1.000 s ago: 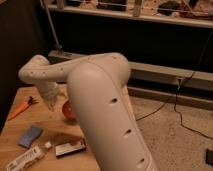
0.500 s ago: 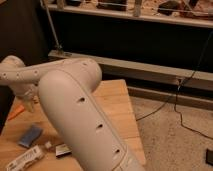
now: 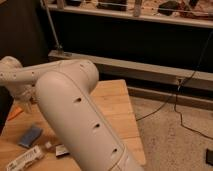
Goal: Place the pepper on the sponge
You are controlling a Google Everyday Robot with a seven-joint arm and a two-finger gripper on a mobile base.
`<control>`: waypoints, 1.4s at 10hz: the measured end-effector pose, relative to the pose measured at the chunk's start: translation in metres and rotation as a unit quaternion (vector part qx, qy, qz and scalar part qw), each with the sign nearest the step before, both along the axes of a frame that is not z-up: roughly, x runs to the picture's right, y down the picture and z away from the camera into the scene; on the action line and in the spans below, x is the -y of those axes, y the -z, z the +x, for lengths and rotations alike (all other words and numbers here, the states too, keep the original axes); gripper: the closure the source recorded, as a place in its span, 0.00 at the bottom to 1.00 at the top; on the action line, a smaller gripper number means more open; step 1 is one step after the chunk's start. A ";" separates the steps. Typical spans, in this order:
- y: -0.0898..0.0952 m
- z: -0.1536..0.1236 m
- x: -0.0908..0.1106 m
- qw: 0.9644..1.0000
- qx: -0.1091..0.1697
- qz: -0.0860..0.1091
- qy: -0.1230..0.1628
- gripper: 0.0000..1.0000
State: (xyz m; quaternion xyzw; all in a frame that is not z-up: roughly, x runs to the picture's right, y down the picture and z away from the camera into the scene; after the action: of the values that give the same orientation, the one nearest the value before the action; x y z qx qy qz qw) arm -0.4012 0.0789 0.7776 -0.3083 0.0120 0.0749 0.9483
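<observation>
The orange pepper [image 3: 15,113] lies at the far left edge of the wooden table [image 3: 114,102], only partly showing. The blue sponge [image 3: 31,135] lies flat on the table a little nearer and to the right of it. My gripper [image 3: 24,102] hangs at the end of the white arm at the left, just above and right of the pepper, and nothing shows in it. The thick white arm [image 3: 75,120] fills the middle of the view and hides much of the table.
A bottle with a white label [image 3: 24,158] and a small dark-and-white item [image 3: 61,150] lie near the table's front edge. Beyond the table run a dark wall and a metal rail [image 3: 150,67]. A black cable [image 3: 170,105] trails over the carpet at the right.
The arm has swung to the left, carrying the gripper over toward the pepper. The red-orange bowl seen a second ago is now hidden behind the arm.
</observation>
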 end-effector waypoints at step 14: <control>-0.047 -0.072 0.040 0.926 0.305 0.077 0.209 0.35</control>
State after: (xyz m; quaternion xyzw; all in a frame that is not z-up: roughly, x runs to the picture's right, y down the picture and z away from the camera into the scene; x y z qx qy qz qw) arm -0.4735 0.0387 0.8246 -0.2327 -0.2194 -0.2224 0.9210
